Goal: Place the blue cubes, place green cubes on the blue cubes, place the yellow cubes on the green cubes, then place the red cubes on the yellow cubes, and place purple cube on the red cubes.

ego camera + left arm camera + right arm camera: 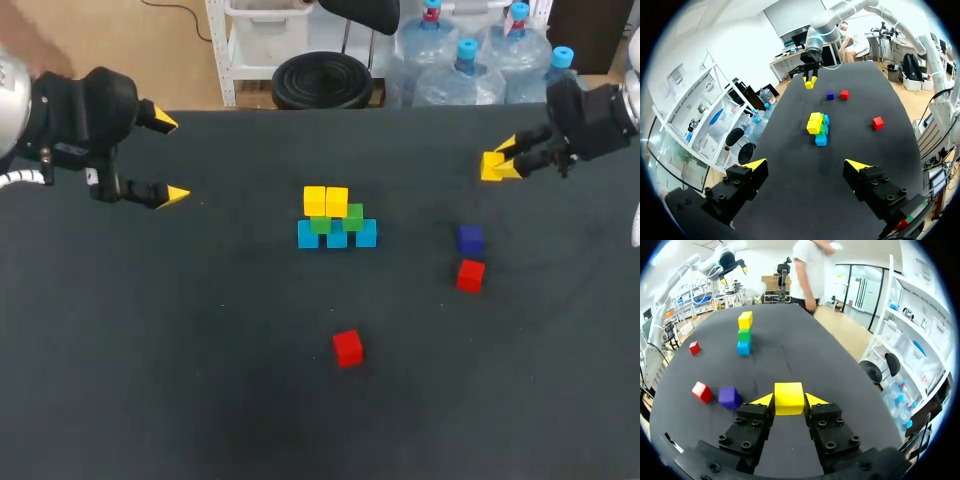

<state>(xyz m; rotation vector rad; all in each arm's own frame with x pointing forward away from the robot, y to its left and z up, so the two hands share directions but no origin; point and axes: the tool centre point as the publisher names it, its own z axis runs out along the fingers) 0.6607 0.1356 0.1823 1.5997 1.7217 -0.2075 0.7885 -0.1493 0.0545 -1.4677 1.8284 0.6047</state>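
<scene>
The table [150, 400] before me has a black, matte top with a straight far edge. A faint thin scuff [785, 359] lies on the table, near its middle.

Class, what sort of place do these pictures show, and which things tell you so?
Probably a robotics test lab: a black table, the right gripper holding a yellow cube, the open left gripper, and a half-built stack of coloured cubes.

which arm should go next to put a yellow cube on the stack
Right. The right gripper is shut on a yellow cube, ready to carry to the stack; the left gripper is open and holds nothing.
</scene>
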